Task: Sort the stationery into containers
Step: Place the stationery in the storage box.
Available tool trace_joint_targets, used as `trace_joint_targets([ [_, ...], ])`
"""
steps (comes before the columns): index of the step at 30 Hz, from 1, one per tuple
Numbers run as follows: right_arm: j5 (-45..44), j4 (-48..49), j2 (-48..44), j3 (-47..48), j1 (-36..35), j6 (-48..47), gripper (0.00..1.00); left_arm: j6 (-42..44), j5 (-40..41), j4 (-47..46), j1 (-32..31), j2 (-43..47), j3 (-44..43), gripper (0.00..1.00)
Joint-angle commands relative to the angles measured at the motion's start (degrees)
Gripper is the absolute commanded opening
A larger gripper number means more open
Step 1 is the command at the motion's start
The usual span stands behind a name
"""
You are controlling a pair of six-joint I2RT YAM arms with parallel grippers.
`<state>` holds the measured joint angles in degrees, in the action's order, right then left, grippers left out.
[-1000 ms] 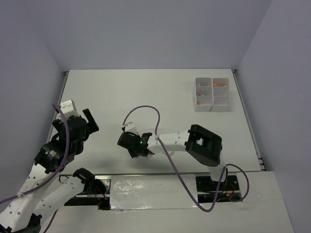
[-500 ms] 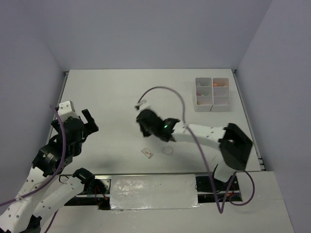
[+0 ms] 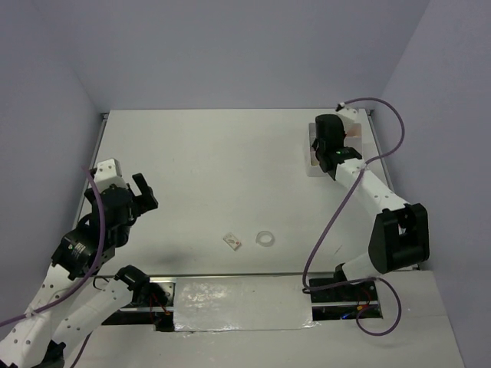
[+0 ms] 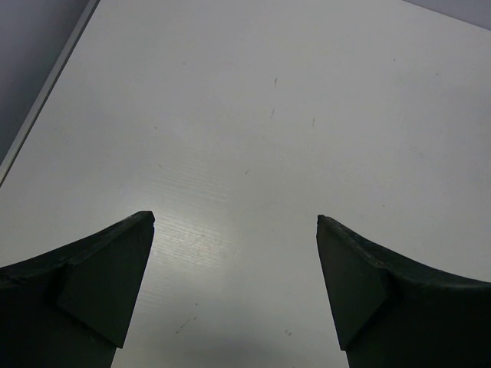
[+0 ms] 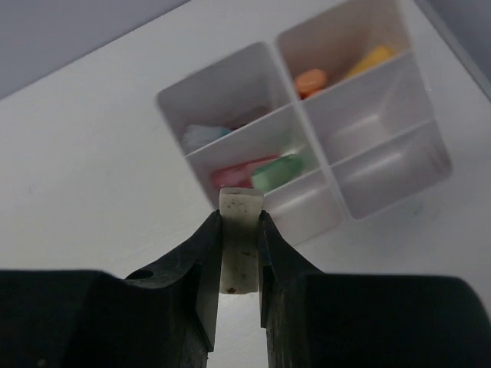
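Right arm: the right gripper is being held closed on a white eraser. The eraser is being clamped upright between both fingers, and its top end is being shown above the fingertips in the lower centre of the right wrist view.

Containers: the white trays are being seen just beyond the held eraser, in the upper right of that view. In the top external view, the right gripper is being held over the left part of the trays at the upper right of the table. Whether the eraser is touching a tray cannot be told.

Tray contents, right wrist view:
- an orange piece and a yellow piece are being held in the uppermost right compartment;
- a pale piece is being held in the upper left compartment;
- a pink piece and a green piece are being held in the compartment next below it.

Loose items: a clear tape ring and a small white item are being left side by side, apart, at lower centre of the table.

Left arm: the left gripper is being held wide open above bare table at the left, with nothing between its fingers.
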<state>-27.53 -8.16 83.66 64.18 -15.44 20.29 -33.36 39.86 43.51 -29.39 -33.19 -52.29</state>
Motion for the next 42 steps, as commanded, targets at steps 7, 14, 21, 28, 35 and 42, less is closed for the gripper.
trace_joint_targets([
  [7, -14.8, -12.3, 5.8, 5.5, 6.5, 37.5, 0.00, 1.6, -1.4, -3.2, 0.1, -0.3, 0.3, 0.99],
  [14, -11.6, -12.5, 8.5, 2.8, 6.8, 44.4, 0.00, 2.1, -2.1, -3.5, 0.1, -0.2, 0.4, 0.99],
  [21, -8.3, -10.6, 10.9, 3.4, 6.6, 43.7, 0.00, 2.9, -3.4, -4.2, 0.1, 0.2, 0.5, 0.99],
  [28, -7.4, -9.9, 12.4, 3.7, 6.6, 42.5, 0.08, 3.0, -3.8, -4.4, 0.1, 0.5, 0.7, 0.99],
  [35, -5.7, -7.9, 12.5, 2.2, 6.5, 42.0, 0.25, 3.2, -3.9, -4.5, 0.1, 0.8, 0.8, 0.99],
  [42, -6.0, -7.6, 11.9, 1.7, 6.6, 41.4, 0.32, 3.3, -4.1, -4.6, 0.1, 1.1, 0.8, 0.99],
])
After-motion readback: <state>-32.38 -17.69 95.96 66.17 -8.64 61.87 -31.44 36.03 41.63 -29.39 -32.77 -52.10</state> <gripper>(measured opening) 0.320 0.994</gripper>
